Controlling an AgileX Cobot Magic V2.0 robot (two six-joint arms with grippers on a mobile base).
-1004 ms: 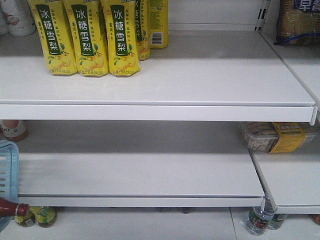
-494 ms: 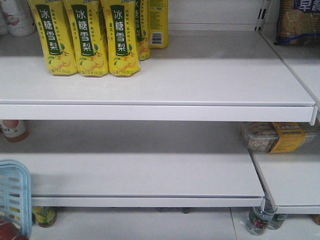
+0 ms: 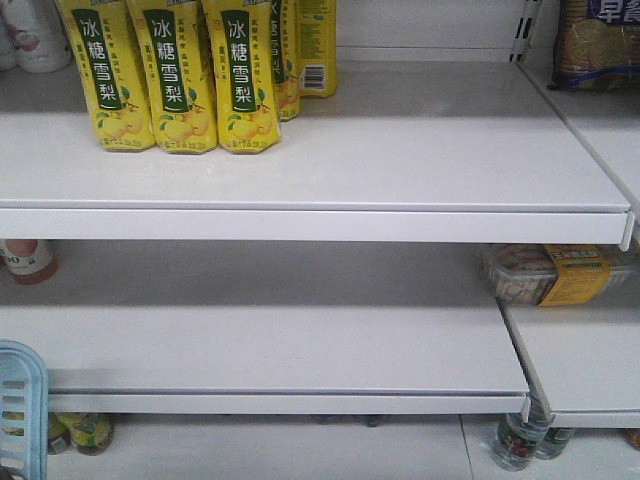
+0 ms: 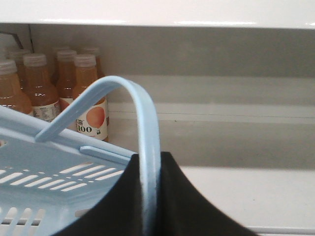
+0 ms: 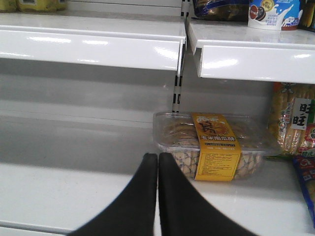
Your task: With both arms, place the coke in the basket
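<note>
Front view: only a corner of the light blue basket [image 3: 20,410] shows at lower left below the white shelves [image 3: 300,180]; no coke can is visible.

Left wrist view: the left end effector [image 4: 150,196] is clamped on the basket's handle [image 4: 142,128].

Right wrist view: the right end effector [image 5: 158,162] is closed and empty, facing a biscuit box [image 5: 214,147].

Whether the coke is in the basket can't be told.
</note>
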